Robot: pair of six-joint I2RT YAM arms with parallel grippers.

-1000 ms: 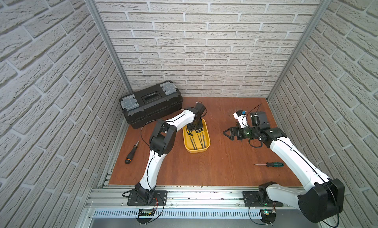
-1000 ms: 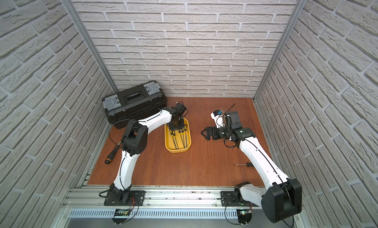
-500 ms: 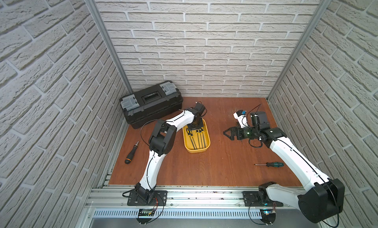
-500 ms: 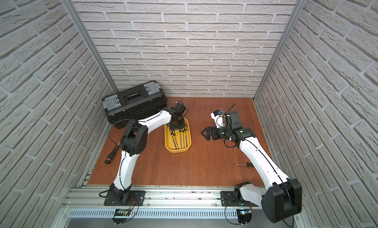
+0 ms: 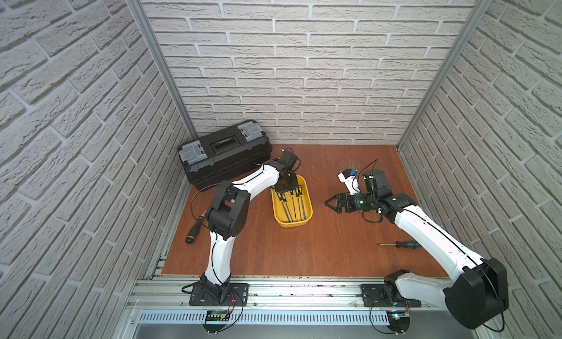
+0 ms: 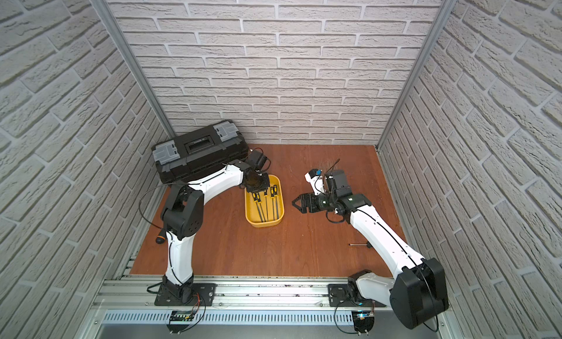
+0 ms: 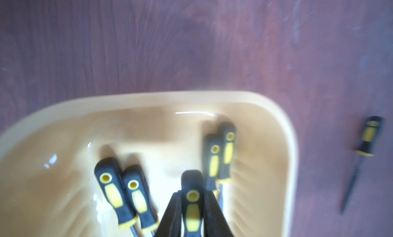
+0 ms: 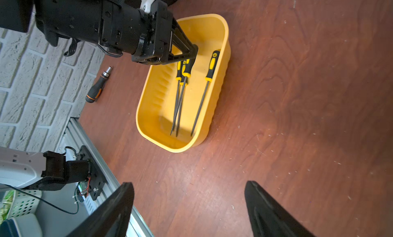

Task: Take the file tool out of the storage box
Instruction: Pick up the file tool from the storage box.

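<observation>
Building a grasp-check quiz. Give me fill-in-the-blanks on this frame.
1. The left gripper is shut on a file tool inside the ___ storage box.
2. The right gripper is ___ and holds nothing.
3. The toolbox with grey latches, at the back wall, is ___.
Missing words: yellow; open; black.

Left pincer [image 5: 286, 191] apparently inside storage box [image 5: 293, 225]
</observation>
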